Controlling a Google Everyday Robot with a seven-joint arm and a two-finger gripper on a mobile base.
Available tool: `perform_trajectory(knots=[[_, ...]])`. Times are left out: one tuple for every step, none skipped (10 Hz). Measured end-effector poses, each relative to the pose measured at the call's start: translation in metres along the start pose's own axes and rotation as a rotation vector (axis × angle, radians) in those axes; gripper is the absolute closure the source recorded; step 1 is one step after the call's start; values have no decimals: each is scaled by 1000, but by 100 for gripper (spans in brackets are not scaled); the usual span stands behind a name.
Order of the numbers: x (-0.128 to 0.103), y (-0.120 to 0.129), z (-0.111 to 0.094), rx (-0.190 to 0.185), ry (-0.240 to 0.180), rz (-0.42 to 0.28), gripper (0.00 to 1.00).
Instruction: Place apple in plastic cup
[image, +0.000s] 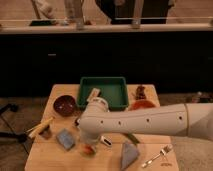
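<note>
My white arm reaches in from the right across the wooden table. Its gripper hangs low over the front left part of the table. A small reddish round thing, seemingly the apple, lies right under the gripper, and I cannot tell whether it is held. A small dark cup-like thing stands at the left edge beside light wooden sticks. I cannot make out a clear plastic cup with certainty.
A green tray sits at the back middle, a dark red bowl to its left, and an orange plate and a brown item to its right. A blue sponge, a grey-blue wedge and a fork lie in front.
</note>
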Motion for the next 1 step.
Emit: perform_trajectory(knots=[[0,0,0,0,0,0,20]])
